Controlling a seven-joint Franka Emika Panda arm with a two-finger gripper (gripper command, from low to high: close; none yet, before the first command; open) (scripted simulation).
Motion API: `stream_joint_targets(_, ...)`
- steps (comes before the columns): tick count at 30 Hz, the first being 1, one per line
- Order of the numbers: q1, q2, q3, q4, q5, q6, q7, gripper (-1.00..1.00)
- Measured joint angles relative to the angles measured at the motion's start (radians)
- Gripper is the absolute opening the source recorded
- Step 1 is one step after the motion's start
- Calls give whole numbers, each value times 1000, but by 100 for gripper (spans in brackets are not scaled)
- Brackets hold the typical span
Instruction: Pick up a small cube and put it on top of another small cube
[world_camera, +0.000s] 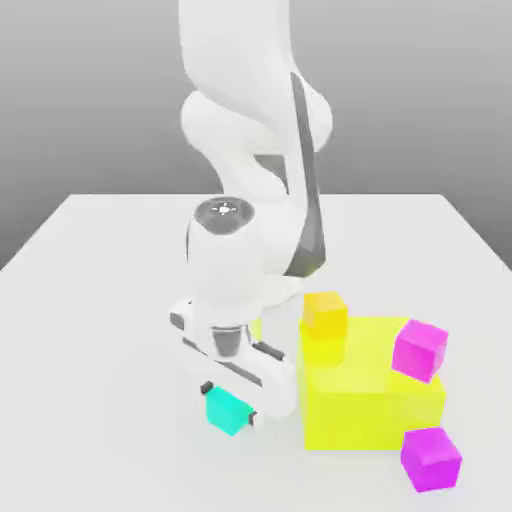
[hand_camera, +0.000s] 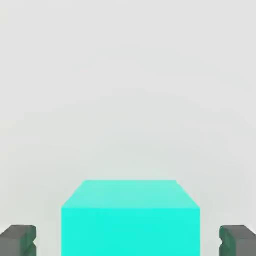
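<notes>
A small cyan cube (world_camera: 228, 412) rests on the white table near the front. My gripper (world_camera: 229, 402) is lowered over it, with one finger on each side. In the hand view the cyan cube (hand_camera: 130, 220) sits between the two dark fingertips (hand_camera: 17, 240), and a narrow gap shows on either side, so the gripper (hand_camera: 128, 242) is open and astride the cube. Other small cubes are an orange one (world_camera: 325, 314) and a magenta one (world_camera: 420, 349), both on a large yellow block (world_camera: 370, 400), and a second magenta cube (world_camera: 431, 458) on the table.
The large yellow block stands close on the exterior view's right of the gripper. The white table (world_camera: 100, 300) stretches away on the exterior view's left and behind the arm.
</notes>
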Motion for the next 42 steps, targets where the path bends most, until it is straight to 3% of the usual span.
stream_joint_targets(4,1,3,-1,1,0,3,0,-100)
stream_joint_targets(13,-15,-294,53,-53,61,-242,-42,-100)
stream_joint_targets(19,56,-506,100,-77,77,-432,-32,-100)
stream_joint_targets(32,300,-968,161,-129,221,-837,-75,-100)
stream_joint_targets(34,317,-965,169,-146,237,-817,-80,-100)
stream_joint_targets(39,327,-826,186,-203,253,-622,-81,-100)
stream_joint_targets(40,327,-810,189,-209,255,-600,-82,100)
stream_joint_targets(42,327,-810,189,-209,255,-600,-82,100)
